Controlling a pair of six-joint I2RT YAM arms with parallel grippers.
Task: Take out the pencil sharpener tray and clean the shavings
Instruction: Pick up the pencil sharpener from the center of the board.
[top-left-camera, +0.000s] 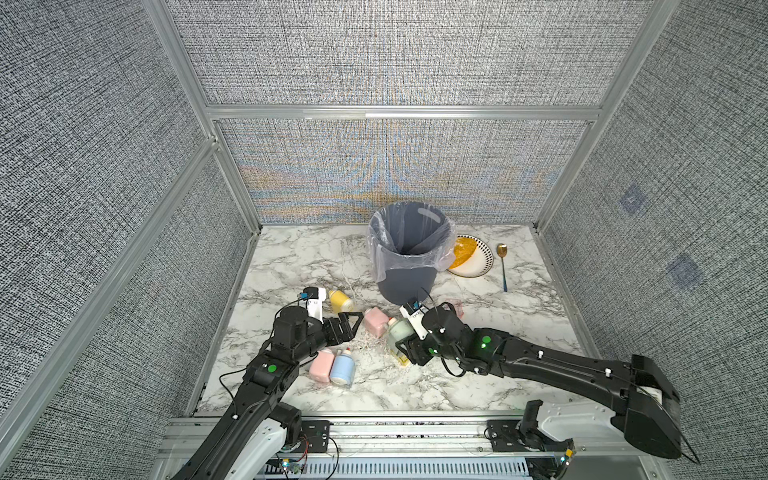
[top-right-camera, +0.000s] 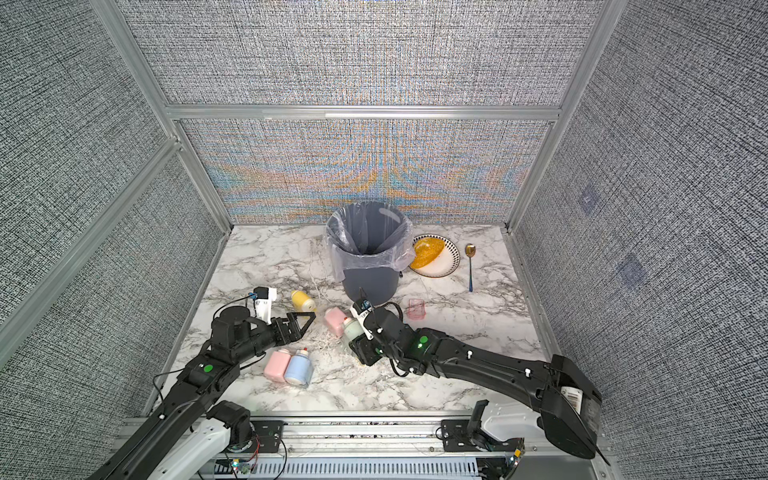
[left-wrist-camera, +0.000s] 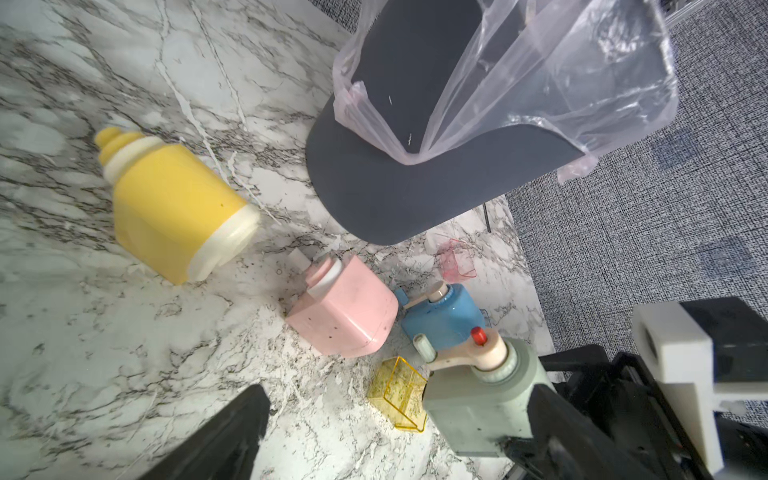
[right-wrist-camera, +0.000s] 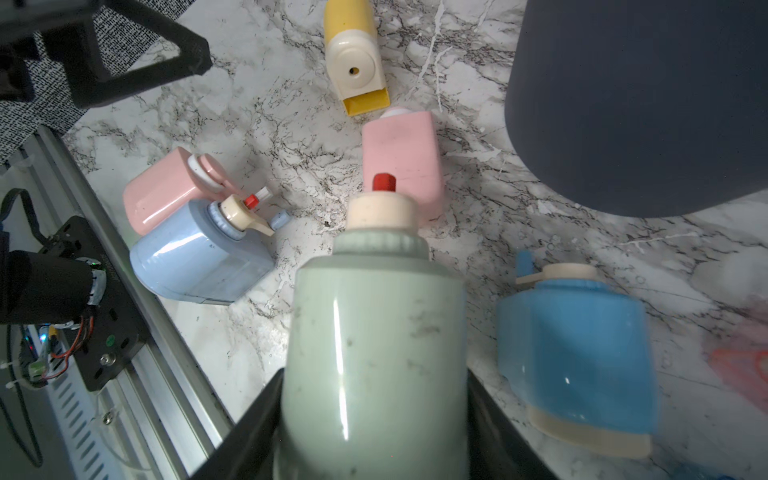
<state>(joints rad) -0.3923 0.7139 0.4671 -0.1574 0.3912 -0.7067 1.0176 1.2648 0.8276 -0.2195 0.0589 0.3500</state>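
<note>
My right gripper (top-left-camera: 405, 345) (right-wrist-camera: 374, 415) is shut on a pale green pencil sharpener (top-left-camera: 400, 330) (top-right-camera: 353, 328) (right-wrist-camera: 374, 332), held tilted just above the marble table. A clear yellow tray (left-wrist-camera: 399, 392) (top-left-camera: 402, 358) with shavings in it lies against the sharpener's base; whether it is still in its slot I cannot tell. More shavings (top-left-camera: 372, 345) are scattered on the marble nearby. My left gripper (top-left-camera: 351, 322) (top-right-camera: 303, 320) (left-wrist-camera: 386, 440) stands open to the left, beside a pink sharpener (top-left-camera: 376, 321), with nothing between its fingers.
A grey lined bin (top-left-camera: 409, 253) stands behind the sharpeners, with a plate (top-left-camera: 478, 268) and spoon (top-left-camera: 503, 266) at its right. A yellow sharpener (top-left-camera: 340, 301), a pink (top-left-camera: 320, 365) and light blue (top-left-camera: 343, 368) pair, a blue one (right-wrist-camera: 573, 345) and a red clear tray (top-left-camera: 454, 307) lie around.
</note>
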